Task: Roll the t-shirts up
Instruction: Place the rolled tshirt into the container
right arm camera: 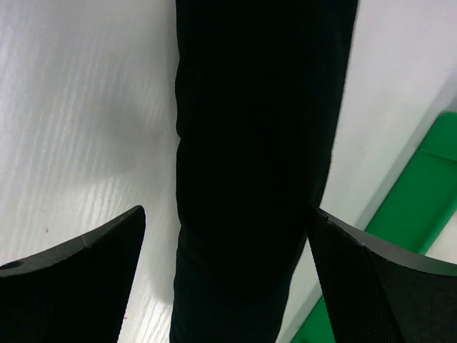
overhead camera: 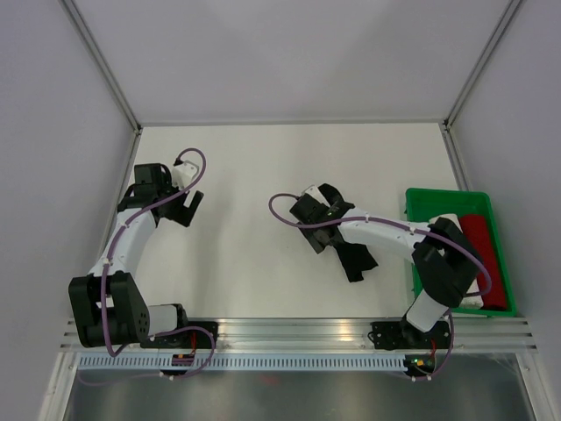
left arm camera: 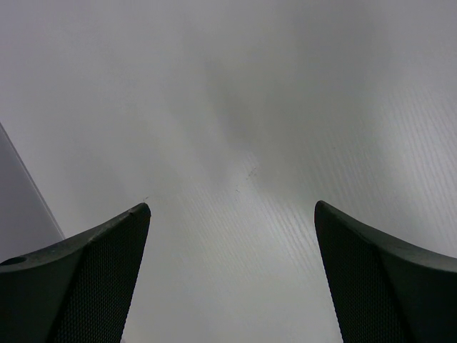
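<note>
Where the white table (overhead camera: 254,263) is seen from above, two robot arms are shown bolted to a metal rail at its near edge. The left arm is bent out to the far left side, and its left gripper (overhead camera: 188,209) is held over bare table, well apart from any cloth. In the left wrist view, the two dark fingers (left arm camera: 86,286) are seen spread wide apart, with only white table surface between them; nothing is gripped.

The right arm is stretched toward the middle of the table. Its right gripper (overhead camera: 317,219) is positioned over the black t-shirt (overhead camera: 355,259), which is laid as a long, narrow, rolled or bunched strip running diagonally from beneath the gripper toward the near right. In the right wrist view, the black cloth (right arm camera: 257,164) is seen as a dark band running straight between the widely parted fingers (right arm camera: 78,286), and no contact between fingers and cloth can be made out; the jaws are open and the shirt is not clamped.

At the right edge of the table, a green bin (overhead camera: 429,200) is placed. Inside it, a red roll (overhead camera: 485,254) is laid lengthwise. Part of the bin is hidden by the right arm's elbow. A corner of the green bin (right arm camera: 421,193) is also visible in the right wrist view.
</note>
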`<act>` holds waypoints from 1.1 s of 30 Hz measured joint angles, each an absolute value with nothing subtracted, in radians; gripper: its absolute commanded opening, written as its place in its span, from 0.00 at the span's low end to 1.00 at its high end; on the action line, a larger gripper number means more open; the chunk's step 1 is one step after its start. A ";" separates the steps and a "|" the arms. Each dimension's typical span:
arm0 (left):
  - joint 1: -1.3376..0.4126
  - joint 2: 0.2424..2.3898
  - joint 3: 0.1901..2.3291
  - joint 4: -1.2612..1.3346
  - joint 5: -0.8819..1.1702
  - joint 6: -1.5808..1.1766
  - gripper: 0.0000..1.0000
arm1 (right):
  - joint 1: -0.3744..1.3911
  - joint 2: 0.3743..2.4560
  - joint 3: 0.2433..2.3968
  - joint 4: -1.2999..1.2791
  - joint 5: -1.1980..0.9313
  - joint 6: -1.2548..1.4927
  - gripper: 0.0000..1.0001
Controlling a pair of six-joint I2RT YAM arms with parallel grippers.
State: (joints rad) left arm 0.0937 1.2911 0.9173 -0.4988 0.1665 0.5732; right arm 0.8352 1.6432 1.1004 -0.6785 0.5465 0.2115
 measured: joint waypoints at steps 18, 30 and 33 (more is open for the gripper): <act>0.094 1.290 0.917 -0.499 0.186 0.572 1.00 | 0.775 1.824 1.138 -0.679 0.596 0.200 0.93; 0.094 1.291 0.917 -0.499 0.187 0.572 1.00 | 0.544 1.742 1.039 -0.505 0.213 0.142 0.55; 0.094 1.291 0.917 -0.499 0.187 0.572 1.00 | 0.527 1.732 1.026 -0.488 0.198 0.133 0.43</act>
State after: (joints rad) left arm 0.0937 1.2911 0.9169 -0.4988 0.1867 0.5724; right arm 0.5270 1.7321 1.0264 -0.4885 0.1982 0.1333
